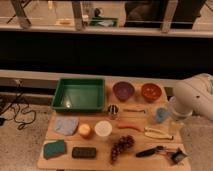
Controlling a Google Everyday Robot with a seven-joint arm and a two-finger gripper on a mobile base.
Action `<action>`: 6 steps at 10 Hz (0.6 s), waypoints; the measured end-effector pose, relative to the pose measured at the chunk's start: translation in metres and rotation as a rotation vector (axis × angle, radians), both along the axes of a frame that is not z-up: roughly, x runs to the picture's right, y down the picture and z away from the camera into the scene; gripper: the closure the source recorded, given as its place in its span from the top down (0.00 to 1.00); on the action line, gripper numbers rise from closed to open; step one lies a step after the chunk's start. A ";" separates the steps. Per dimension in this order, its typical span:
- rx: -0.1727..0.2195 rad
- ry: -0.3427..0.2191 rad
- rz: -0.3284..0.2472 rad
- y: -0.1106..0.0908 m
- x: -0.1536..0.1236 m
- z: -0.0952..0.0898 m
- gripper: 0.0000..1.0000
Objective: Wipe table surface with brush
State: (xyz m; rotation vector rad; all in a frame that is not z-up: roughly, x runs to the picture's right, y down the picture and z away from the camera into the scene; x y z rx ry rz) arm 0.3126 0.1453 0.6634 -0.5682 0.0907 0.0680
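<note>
Brush [150, 151] lies at the front right corner of the table [102, 150], just right of the grapes [121, 145]. We note the tool [175, 121] released and empty, above the right edge, apart from it. Wiping not begun; grasp and all strokes remain.

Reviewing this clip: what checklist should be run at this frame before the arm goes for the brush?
1. Brush reachable: ok. It lies free near the front right of the table surface.
2. Gripper ready: ok. It is open and empty, under the white arm at the table's right edge.
3. Gripper over the brush: not ok. It is farther back and apart from it.
4. Room around the brush: cannot tell. The grapes and the yellow-handled utensil lie close by.
5. Open surface to wipe: not ok. Items are spread across most of it.
</note>
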 end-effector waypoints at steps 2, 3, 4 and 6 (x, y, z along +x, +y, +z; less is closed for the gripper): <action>-0.010 0.003 -0.019 0.015 0.005 -0.004 0.80; -0.021 0.004 -0.029 0.026 0.010 -0.007 0.80; -0.033 0.000 -0.035 0.036 0.015 -0.010 0.80; -0.080 -0.033 -0.007 0.046 0.021 -0.016 0.80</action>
